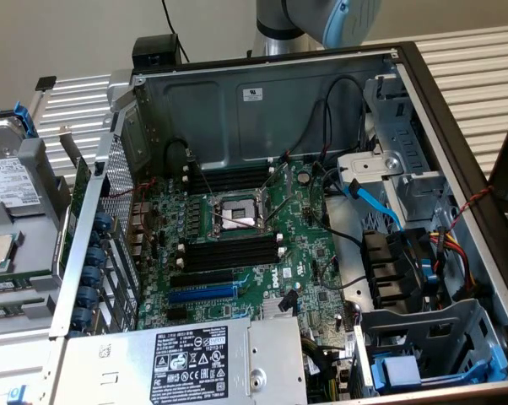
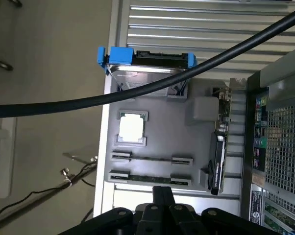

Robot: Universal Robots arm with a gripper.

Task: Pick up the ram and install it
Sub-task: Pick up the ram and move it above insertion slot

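Beside the open computer case, on the slatted counter, we see the gray tray of parts. We judge the work to be at the approach to the pick, with nothing held. Inside the case, the long black slots by the processor socket look empty, with cables and steel walls close around the board.

On the tray, the ram sits in the holder nearest the fingers, which are pressed together above it. A grasp calls for them spread and squared along its thin edge.

The ram has clips at both ends, and a dark upright card stands near 1 end. Of the 2 holders, the farther may carry a second stick; we cannot tell. A black cable crosses over the tray. Room above the ram looks open.
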